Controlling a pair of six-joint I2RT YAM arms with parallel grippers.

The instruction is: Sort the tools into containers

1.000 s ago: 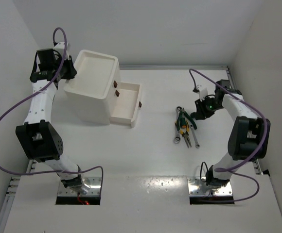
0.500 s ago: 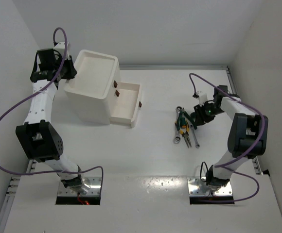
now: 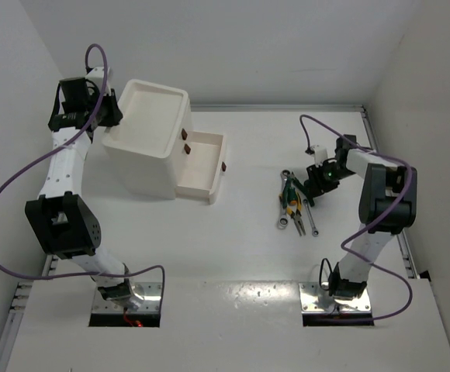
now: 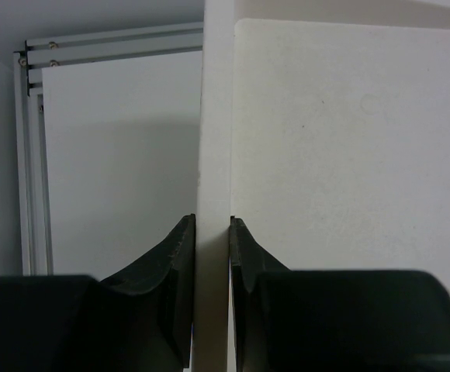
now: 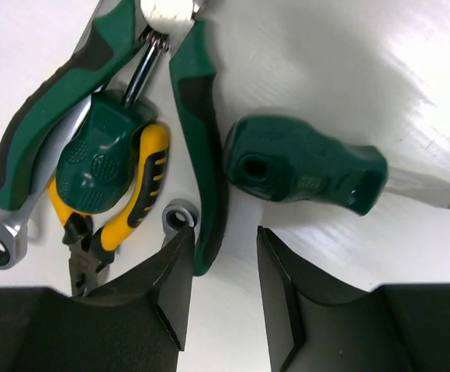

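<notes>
The tools lie in a pile [image 3: 293, 203] right of centre. The right wrist view shows green-handled pliers [image 5: 200, 116], yellow-handled pliers [image 5: 146, 177], a stubby dark green screwdriver [image 5: 302, 169], a second green round handle [image 5: 101, 153] and silver wrench rings [image 5: 180, 215]. My right gripper [image 3: 312, 189] is open just above the table at the pile's right edge; the tip of one green plier handle lies at its jaw mouth [image 5: 223, 242], against the left finger. The white cabinet [image 3: 143, 159] stands at the left. My left gripper [image 3: 107, 118] is shut on its top tray's left wall [image 4: 213, 155].
One cabinet drawer [image 3: 202, 186] is pulled out to the right and looks empty. Small dark handles [image 3: 185, 147] mark the drawers. Aluminium rails [image 3: 287, 107] run along the far table edge, and white walls close in on three sides.
My right gripper has moved down to the tool pile, with the arm folding in. The left arm and the cabinet have not moved.
</notes>
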